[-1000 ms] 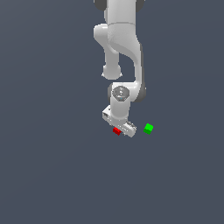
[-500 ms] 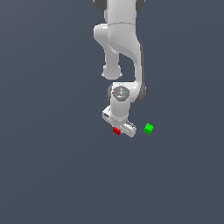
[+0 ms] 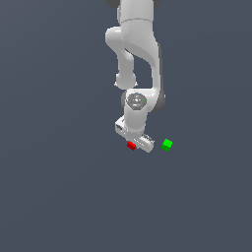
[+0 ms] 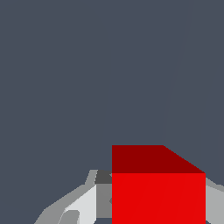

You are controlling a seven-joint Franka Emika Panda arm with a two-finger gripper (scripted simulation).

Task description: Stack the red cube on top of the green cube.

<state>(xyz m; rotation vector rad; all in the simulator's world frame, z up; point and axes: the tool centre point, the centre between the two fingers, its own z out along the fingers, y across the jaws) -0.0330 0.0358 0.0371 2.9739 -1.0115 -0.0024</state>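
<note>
The end effector (image 3: 132,143) grips the red cube (image 3: 131,145) over a plain slate-grey surface (image 3: 59,187).

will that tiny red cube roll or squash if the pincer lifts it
The tiny bright red cube probably won't roll: its faces look flat and its edges sharp. It likely stays rigid, showing no dents. Being much smaller than the white pincer, it is probably light.

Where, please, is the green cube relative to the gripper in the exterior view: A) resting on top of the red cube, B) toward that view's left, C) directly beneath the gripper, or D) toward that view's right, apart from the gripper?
D: the green cube sits apart, to the exterior view's right of the gripper, while the red cube is right at the gripper.
</note>
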